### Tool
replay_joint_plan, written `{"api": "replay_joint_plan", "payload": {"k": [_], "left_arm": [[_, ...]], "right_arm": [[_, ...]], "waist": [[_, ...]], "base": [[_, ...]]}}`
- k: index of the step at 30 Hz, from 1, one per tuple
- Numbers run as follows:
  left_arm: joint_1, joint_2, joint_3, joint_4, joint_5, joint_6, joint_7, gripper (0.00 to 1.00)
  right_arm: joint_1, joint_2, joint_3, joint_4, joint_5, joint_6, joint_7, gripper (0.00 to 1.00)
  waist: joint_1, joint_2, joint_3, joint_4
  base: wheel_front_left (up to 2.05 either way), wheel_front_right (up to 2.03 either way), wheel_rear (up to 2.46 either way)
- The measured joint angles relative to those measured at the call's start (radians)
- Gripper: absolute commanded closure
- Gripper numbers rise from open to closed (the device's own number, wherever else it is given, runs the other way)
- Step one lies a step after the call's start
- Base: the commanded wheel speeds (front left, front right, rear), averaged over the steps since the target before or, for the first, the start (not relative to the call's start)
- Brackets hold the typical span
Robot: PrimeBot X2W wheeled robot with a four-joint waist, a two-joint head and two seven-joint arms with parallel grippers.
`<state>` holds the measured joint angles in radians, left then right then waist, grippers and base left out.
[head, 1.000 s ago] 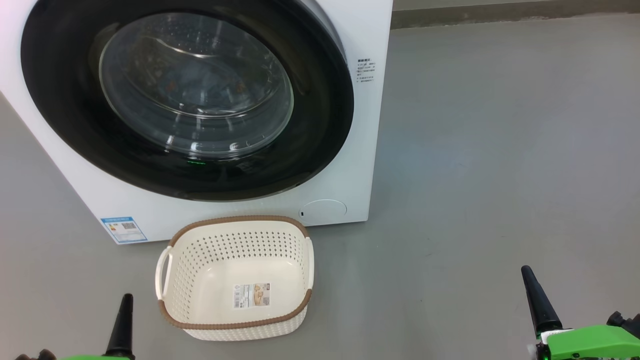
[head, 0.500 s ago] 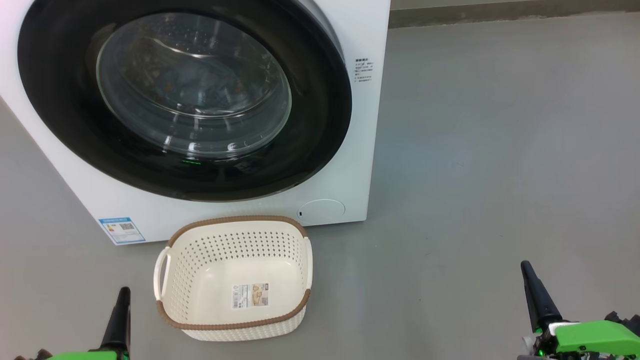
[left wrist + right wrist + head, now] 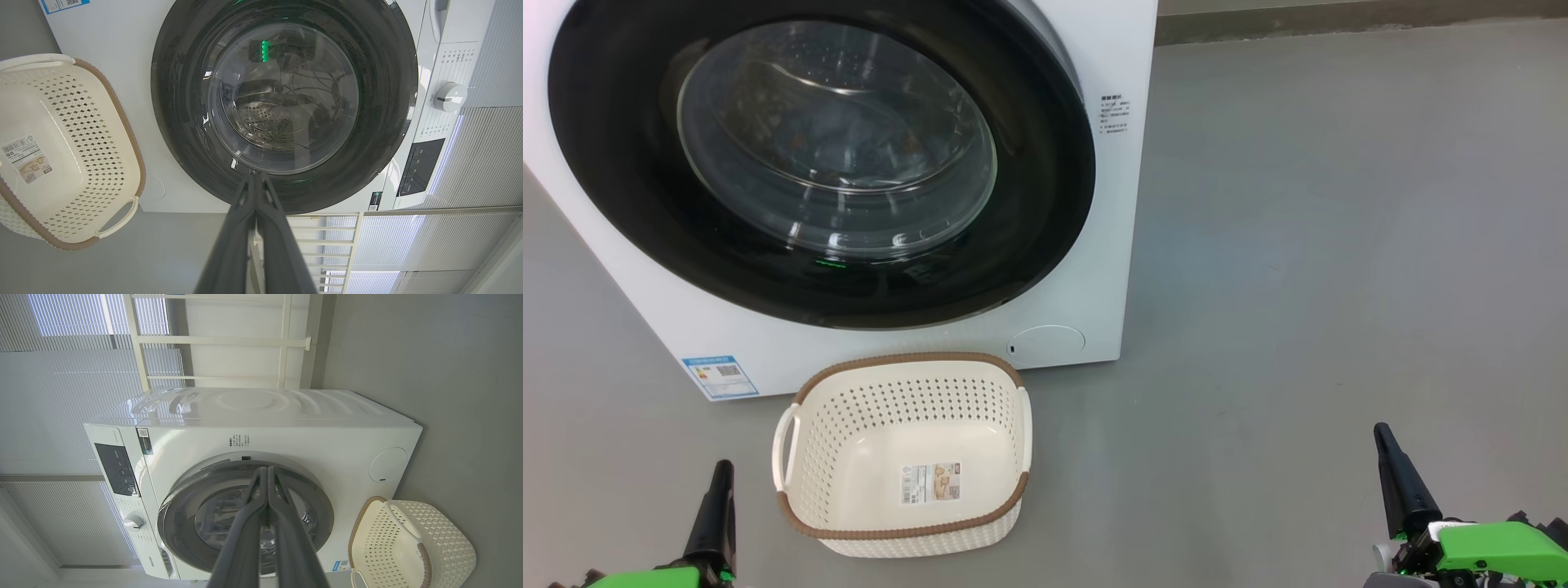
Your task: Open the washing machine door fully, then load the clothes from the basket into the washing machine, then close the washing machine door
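The washing machine stands white with its round glossy black door shut against the front. Behind the door's glass I make out dim blue fabric with orange specks, the clothes. The cream basket with a brown rim sits empty on the floor before the machine, a label sticker on its floor. My left gripper is shut and low, left of the basket. My right gripper is shut, far to the right. The door lies beyond the left gripper. The right gripper points at the machine.
Grey floor stretches wide on the machine's right. A round filter cover and a blue label sit low on the front. The control panel and dial are above the door. Window blinds and a white frame stand behind the machine.
The whole head picture has drifted slightly left, a camera move. Both gripper tips sit a little higher in it. Door and basket stand as before.
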<state>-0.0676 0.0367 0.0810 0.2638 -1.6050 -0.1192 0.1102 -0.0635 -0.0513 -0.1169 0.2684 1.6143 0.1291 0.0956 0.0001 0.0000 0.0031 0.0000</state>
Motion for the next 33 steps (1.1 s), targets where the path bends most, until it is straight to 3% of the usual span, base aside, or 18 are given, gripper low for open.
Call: {"api": "replay_joint_plan", "payload": {"k": [33], "left_arm": [[0.000,-0.002,0.001,0.001,0.000,0.000,0.000,1.00]], "right_arm": [[0.000,0.000,-0.007,0.001,0.000,0.000,0.006,1.00]], "waist": [[0.0000,0.0000,0.000,0.000]], "base": [[0.00,0.00,0.00]]}}
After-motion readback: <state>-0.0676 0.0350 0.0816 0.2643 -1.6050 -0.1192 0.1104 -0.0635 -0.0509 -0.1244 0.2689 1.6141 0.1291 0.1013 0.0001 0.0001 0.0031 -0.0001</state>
